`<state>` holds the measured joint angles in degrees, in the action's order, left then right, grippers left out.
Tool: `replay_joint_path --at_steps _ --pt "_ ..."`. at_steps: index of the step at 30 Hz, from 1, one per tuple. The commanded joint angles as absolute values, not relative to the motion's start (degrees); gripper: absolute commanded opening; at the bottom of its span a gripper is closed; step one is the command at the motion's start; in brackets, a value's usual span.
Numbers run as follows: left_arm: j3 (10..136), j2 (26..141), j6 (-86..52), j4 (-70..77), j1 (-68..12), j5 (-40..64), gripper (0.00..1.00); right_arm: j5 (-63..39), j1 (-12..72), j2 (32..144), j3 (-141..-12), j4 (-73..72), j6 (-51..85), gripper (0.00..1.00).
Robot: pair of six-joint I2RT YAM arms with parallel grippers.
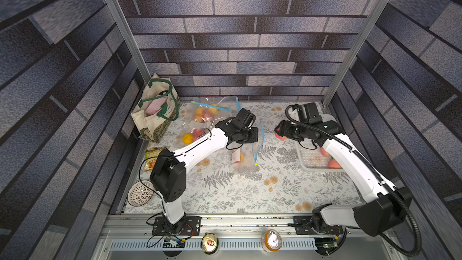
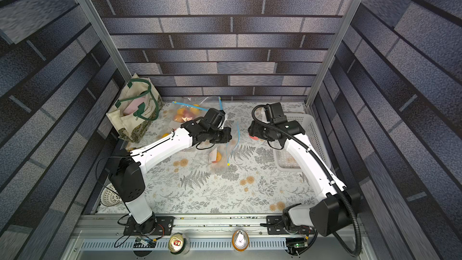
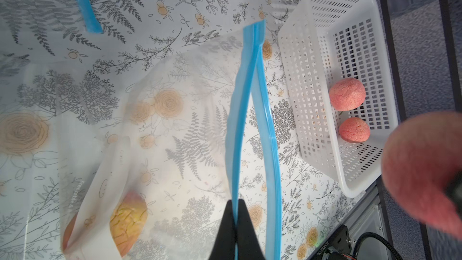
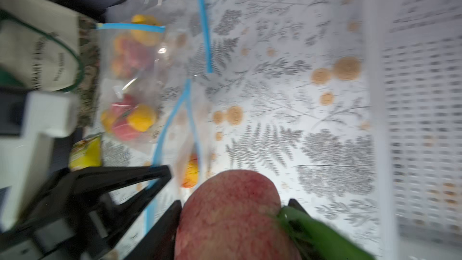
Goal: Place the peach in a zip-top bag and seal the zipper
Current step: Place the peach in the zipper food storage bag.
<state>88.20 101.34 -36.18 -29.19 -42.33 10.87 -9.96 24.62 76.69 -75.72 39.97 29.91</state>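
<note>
In both top views my left hand (image 1: 251, 136) (image 2: 223, 135) hangs over the middle of the fern-and-rose patterned surface (image 1: 250, 191) (image 2: 225, 196), above the clear plastic zip-top bag (image 1: 246, 163) (image 2: 220, 165). My right hand (image 1: 280, 131) (image 2: 254, 131) sits just beside the white perforated plastic basket (image 1: 310, 163) (image 2: 313, 131), clamped on the fuzzy pink-red peach (image 1: 280, 137) (image 2: 253, 137), which is held up near the bag's mouth but not in it. A cream tote bag with green handles (image 1: 155, 111) stands in the far left corner, with other clear bags of fruit (image 1: 202, 116) beside it. In the left wrist view my left hand's black fingers (image 3: 228, 221) are pressed together on one lip of the blue zipper strip (image 3: 246, 111), and the two lips stand apart, so the mouth gapes. A yellow-orange fruit (image 3: 127, 223) lies inside the bag, two pink peaches (image 3: 347, 94) rest in the basket, and the peach I hold is a blur at the frame's edge. The right wrist view is smeared, yet my right hand's fingers (image 4: 172, 218) plainly close on either side of the peach, a green leaf (image 4: 315, 226) against one of them. Beyond it the bag's mouth is open, my left hand pinching its rim.
</note>
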Motion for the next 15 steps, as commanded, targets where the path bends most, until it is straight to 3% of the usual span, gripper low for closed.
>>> replay_joint_path --at_steps 1,8,15 --pt "90.09 101.19 -35.32 -30.13 -42.48 12.13 0.0 -16.51 27.49 75.76 -72.31 27.2 39.51 0.66" --pt "88.19 99.73 -37.45 -27.94 -41.94 13.35 0.0 -20.58 28.05 78.67 -61.68 8.33 52.9 0.66" --pt "86.89 96.35 -38.63 -25.4 -41.23 15.09 0.0 -18.01 28.53 80.87 -56.95 8.64 54.06 0.67"
